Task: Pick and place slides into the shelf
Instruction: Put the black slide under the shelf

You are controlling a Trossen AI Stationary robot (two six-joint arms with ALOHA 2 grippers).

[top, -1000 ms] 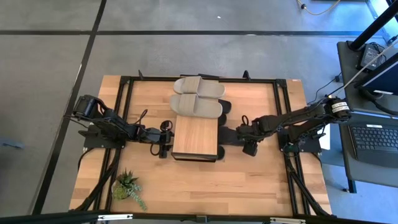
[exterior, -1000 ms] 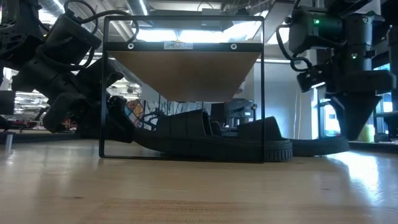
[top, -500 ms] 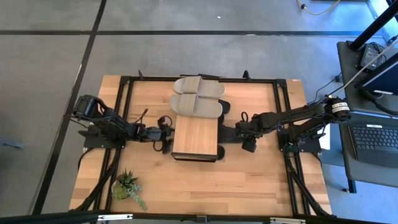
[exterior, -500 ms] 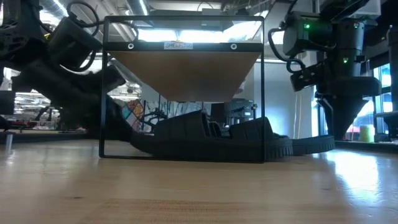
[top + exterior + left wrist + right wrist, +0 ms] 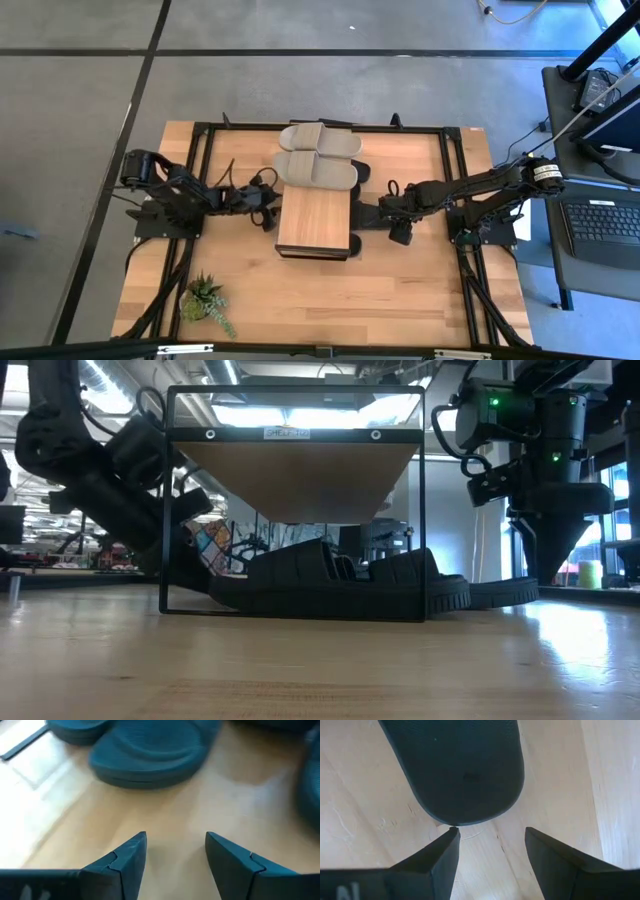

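The shelf (image 5: 315, 215) stands mid-table, its light plank top on a dark frame (image 5: 300, 480). Two beige-grey slides (image 5: 318, 155) lie side by side on top of its far end. Black slides (image 5: 340, 585) lie on the table under the shelf, and one (image 5: 366, 213) sticks out on its right. My left gripper (image 5: 266, 200) is open at the middle of the shelf's left side, with a black slide (image 5: 150, 750) ahead of it. My right gripper (image 5: 383, 212) is open behind the end of a black slide (image 5: 460, 770). My right gripper stands level at the rounded end (image 5: 455, 820) of the black slide, which lies flat on the table. One fingertip (image 5: 447, 842) is right at its rim; whether it touches cannot be told. My left gripper touches nothing.
A small green potted plant (image 5: 205, 298) stands near the near-left corner. Dark frame rails (image 5: 200, 180) run along both sides of the tabletop. Bare wood lies on the near side of the shelf (image 5: 320, 300). A laptop desk (image 5: 600, 220) stands off the right edge.
My left gripper has drawn toward the far edge along the shelf's left side. My right gripper moved a little toward the shelf, and the black slide in front of it slid that way too; both have since kept still.
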